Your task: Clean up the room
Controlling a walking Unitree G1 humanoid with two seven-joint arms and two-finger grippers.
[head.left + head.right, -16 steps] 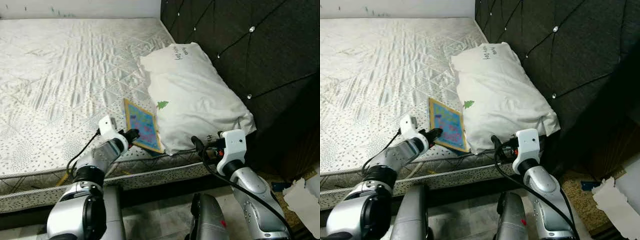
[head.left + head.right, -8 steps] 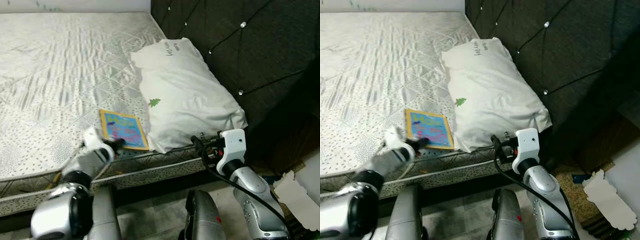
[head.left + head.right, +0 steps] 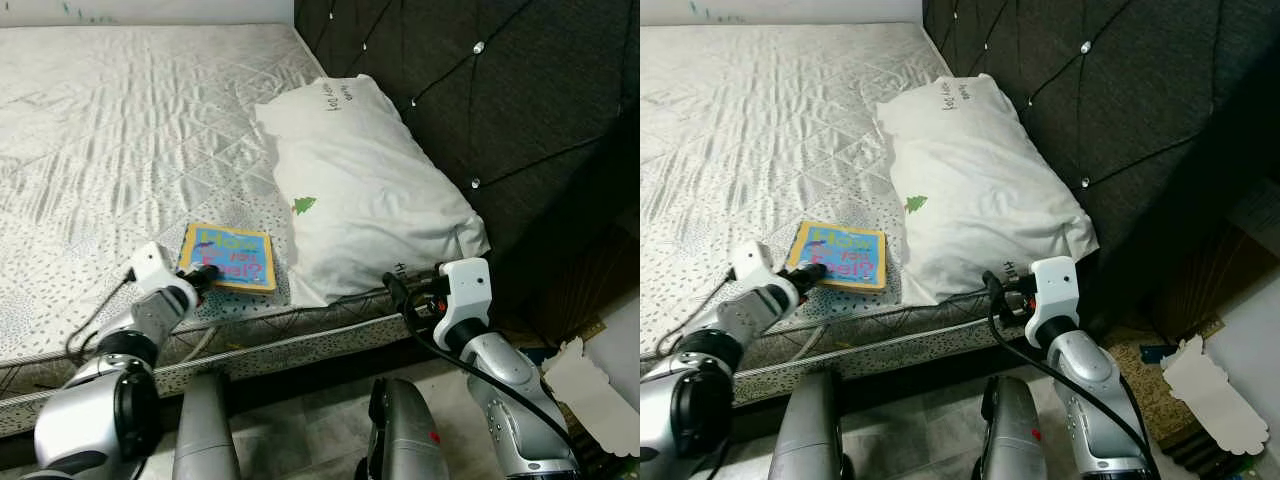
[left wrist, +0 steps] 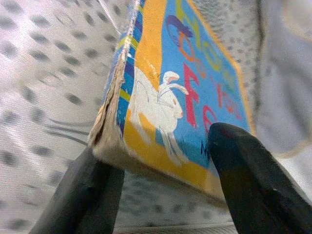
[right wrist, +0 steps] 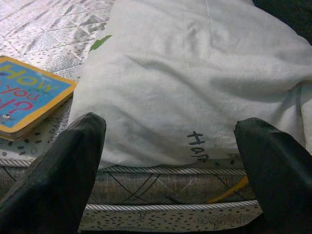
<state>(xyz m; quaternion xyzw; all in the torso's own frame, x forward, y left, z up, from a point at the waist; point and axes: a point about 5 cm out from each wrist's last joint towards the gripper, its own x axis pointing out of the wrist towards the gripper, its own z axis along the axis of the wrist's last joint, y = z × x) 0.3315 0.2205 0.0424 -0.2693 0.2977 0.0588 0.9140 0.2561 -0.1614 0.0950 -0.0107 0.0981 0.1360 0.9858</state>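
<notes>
Your left gripper (image 3: pixel 203 277) clamps the near edge of the book (image 3: pixel 231 258), low and left of centre on the mattress (image 3: pixel 100 150), to set it down, while your right gripper (image 3: pixel 397 290) waits spread by the pillow (image 3: pixel 370 190).

one book (image 3: pixel 229 258), one pillow (image 3: pixel 370 190) (white), one mattress (image 3: pixel 120 130), and two hands.

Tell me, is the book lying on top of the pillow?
No, the book lies flat on the mattress beside the pillow, not on it.

Glossy cardboard book (image 3: pixel 229 257), quilted cloth mattress (image 3: pixel 120 130), soft cotton pillow (image 3: pixel 370 190)
</notes>
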